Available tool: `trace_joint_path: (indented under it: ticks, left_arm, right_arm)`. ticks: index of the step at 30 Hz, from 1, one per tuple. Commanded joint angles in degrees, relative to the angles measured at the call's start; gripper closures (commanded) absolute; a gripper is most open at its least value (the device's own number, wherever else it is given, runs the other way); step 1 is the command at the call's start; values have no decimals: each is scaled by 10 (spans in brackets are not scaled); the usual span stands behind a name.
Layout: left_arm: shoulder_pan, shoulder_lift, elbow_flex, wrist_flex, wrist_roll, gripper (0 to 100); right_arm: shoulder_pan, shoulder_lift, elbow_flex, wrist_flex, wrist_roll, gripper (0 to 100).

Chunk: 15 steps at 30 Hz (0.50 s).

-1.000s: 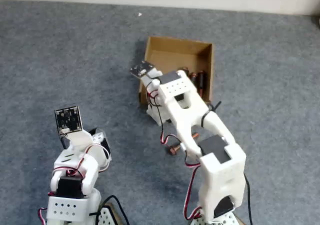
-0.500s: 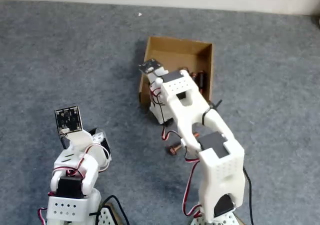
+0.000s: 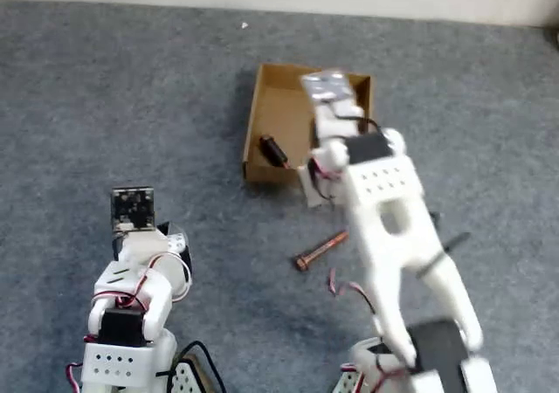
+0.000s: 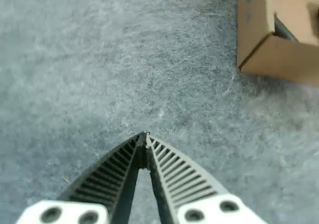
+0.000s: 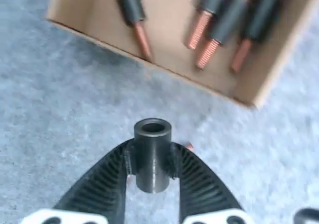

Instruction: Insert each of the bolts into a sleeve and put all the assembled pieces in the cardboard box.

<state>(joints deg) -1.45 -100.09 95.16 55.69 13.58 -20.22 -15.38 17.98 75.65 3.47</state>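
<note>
1. Left gripper (image 4: 145,137): near left over bare carpet, jaws together, holding nothing.
2. Bolt (image 3: 320,250): loose on the carpet between the arms and the box. It lay flat, long axis near-left to far-right, head at the near-left end.
3. Right gripper (image 5: 152,155): just on the near side of the box, jaws clamped on a sleeve (image 5: 152,134). The sleeve's long axis ran across the fingers and its open bore faced the wrist camera.
4. Box (image 3: 288,113): far centre. It held four assembled pieces (image 5: 223,22), copper ends towards the near wall.

Status: you had four pieces boxed. One bolt and the held sleeve looked left to join and box.
</note>
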Motion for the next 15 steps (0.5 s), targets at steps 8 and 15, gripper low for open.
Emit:
trace_joint_path:
  ticks: [8, 15]
  left_arm:
    - [0, 2, -80, -10, -294, 993]
    - [92, 4, -200, 90, -298, 920]
  right_arm:
    - [138, -270, 231, -116, -105, 994]
    - [210, -328, 341, -234, -180, 994]
